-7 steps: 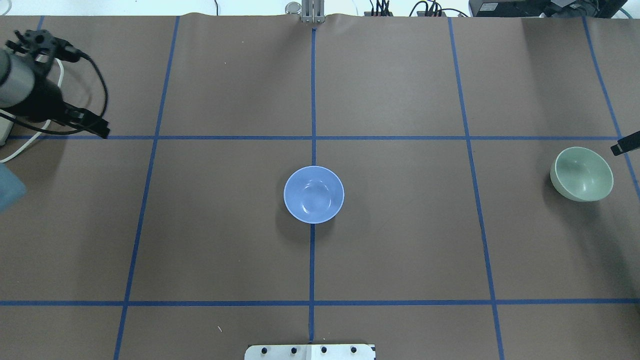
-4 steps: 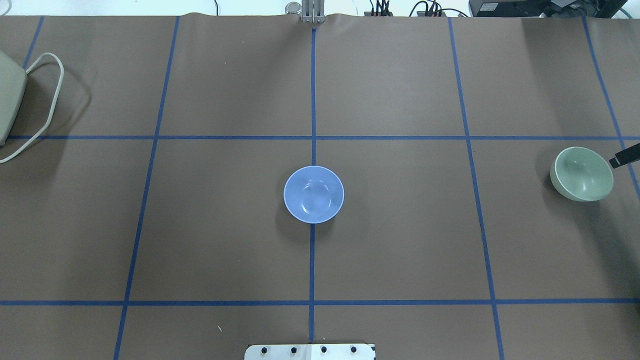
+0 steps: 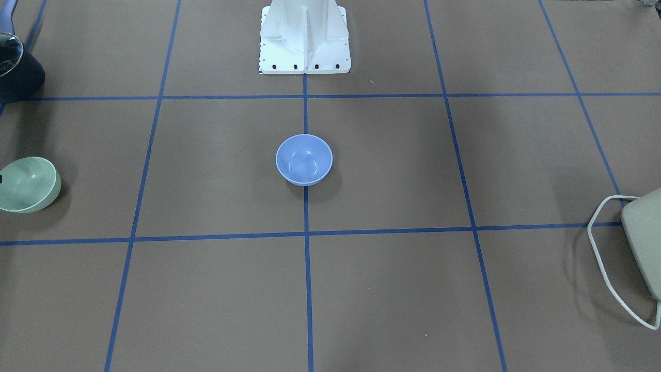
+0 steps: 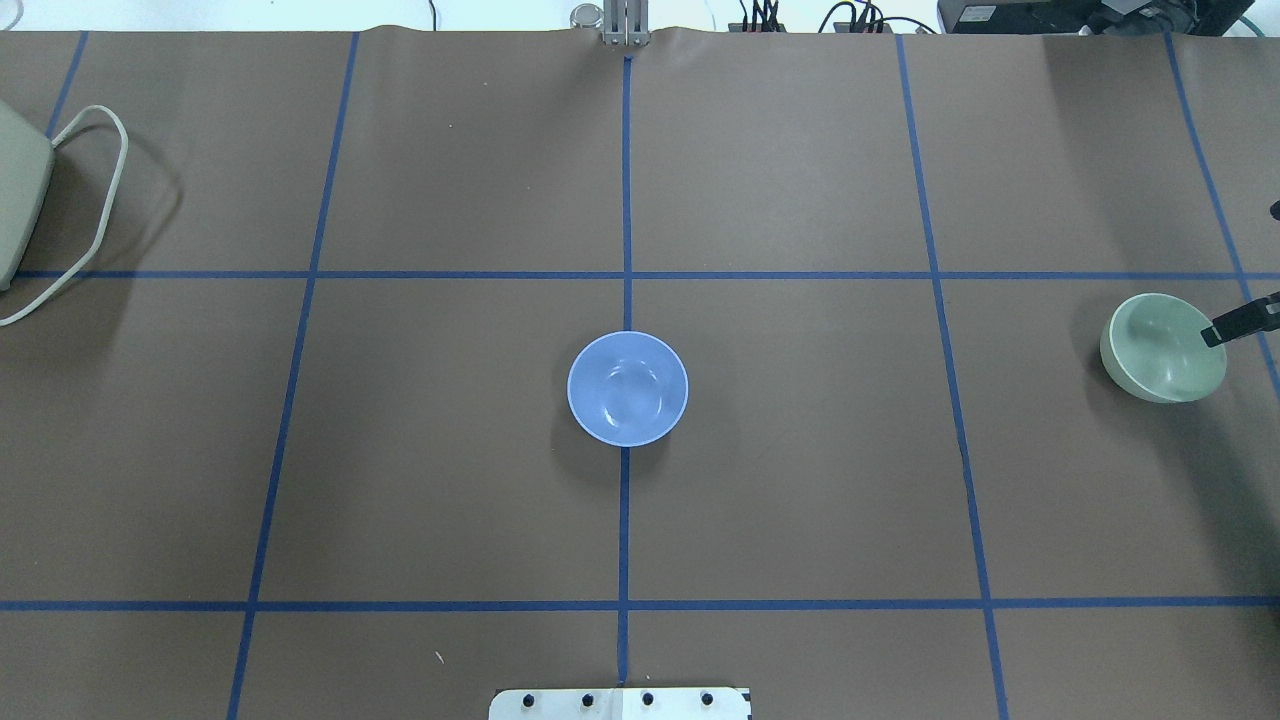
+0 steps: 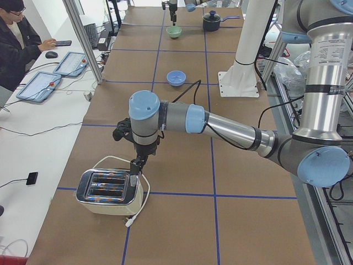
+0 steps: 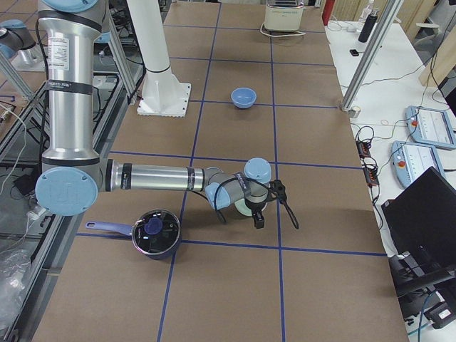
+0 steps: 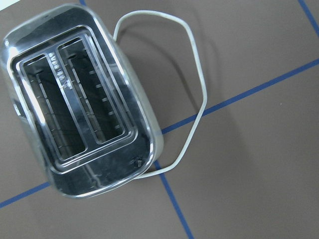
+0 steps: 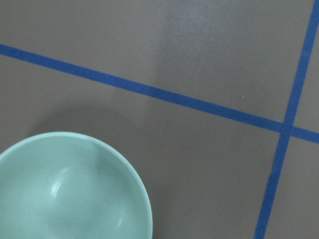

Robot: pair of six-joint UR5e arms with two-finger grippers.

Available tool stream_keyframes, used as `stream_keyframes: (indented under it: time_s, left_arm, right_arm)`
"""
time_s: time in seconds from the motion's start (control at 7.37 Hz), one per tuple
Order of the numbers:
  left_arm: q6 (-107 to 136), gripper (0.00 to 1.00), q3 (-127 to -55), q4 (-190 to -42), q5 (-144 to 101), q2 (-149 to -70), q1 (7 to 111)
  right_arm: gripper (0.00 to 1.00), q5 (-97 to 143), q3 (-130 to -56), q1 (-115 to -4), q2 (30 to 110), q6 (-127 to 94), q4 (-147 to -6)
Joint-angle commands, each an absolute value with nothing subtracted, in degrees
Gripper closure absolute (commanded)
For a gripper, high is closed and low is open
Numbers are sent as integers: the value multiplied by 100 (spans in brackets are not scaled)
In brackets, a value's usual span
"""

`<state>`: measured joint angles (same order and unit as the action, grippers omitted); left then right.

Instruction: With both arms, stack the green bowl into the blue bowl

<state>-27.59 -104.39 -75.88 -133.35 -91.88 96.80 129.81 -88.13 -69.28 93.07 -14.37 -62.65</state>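
The pale green bowl [image 4: 1163,348] sits at the table's far right, also in the front-facing view [image 3: 28,184] and the right wrist view [image 8: 70,189]. The blue bowl [image 4: 627,389] stands empty at the table's centre [image 3: 304,159]. Of my right gripper [image 6: 258,216] the overhead view shows only one black finger [image 4: 1238,323], over the green bowl's right rim; I cannot tell if it is open or shut. My left gripper [image 5: 134,167] hangs over the toaster, far from both bowls, and its state is unclear.
A silver toaster [image 5: 108,191] with a white cord [image 4: 95,200] sits at the table's left end. A dark pot with a lid [image 6: 153,231] stands near the green bowl on the robot's side. The white pedestal [image 3: 304,36] stands on the robot's side of the blue bowl.
My left arm has left the overhead view at the left edge, uncovering the toaster. The right finger has moved in from the right edge and now reaches over the green bowl's rim.
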Motion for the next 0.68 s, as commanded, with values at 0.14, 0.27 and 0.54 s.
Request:
stream_keyframes:
  time_s: [0.14, 0.27, 0.54]
  left_arm:
    - [-2900, 2, -10266, -7550, -13359, -9149, 9782]
    - [-2900, 2, -10274, -7567, -13359, -9149, 9782]
    - [-2892, 2, -10274, -7585, -13359, -9149, 9782]
  right_arm:
    - [28, 12955, -8780, -6645, 9272, -1512, -6258]
    - [46, 12964, -8780, -6645, 9281, -1503, -6267]
    - [81, 13007, -8798, -6653, 9308, -1503, -6267]
